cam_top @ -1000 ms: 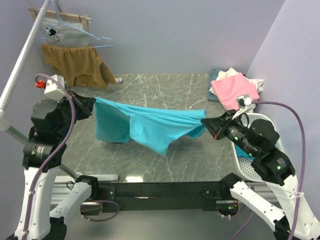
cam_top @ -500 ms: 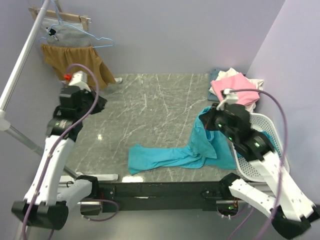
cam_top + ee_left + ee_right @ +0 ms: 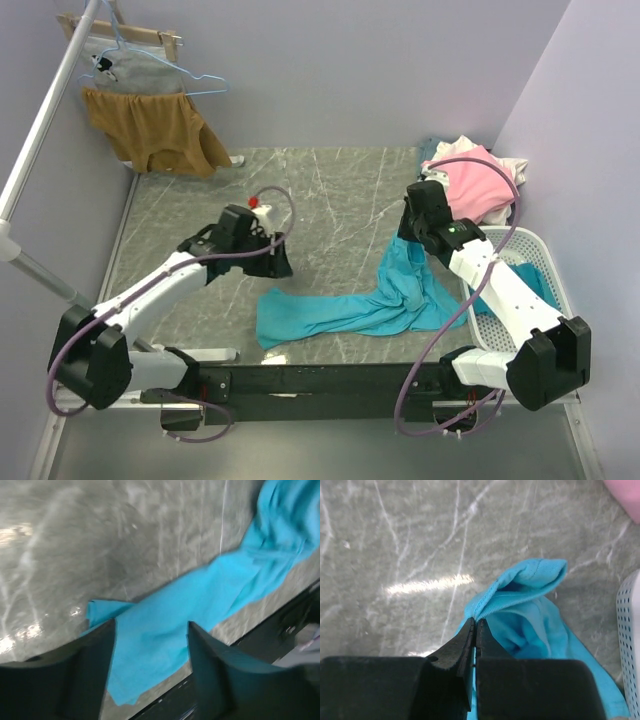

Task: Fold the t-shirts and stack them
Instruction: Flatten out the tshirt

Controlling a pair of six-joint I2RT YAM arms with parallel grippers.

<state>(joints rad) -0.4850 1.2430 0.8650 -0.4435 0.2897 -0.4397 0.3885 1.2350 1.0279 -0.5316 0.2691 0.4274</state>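
Fingers of your right gripper (image 3: 475, 622) pinch crumpled turquoise cloth t-shirt (image 3: 330, 312) at two o'clock, left gripper (image 3: 150, 630) fingers apart over ten o'clock end

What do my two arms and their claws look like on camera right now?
The left arm and right arm both have white links with black joints and bases. A lilac cable loops off each one. The left wrist carries a small red tip. The left claw and right claw have plain black fingers.
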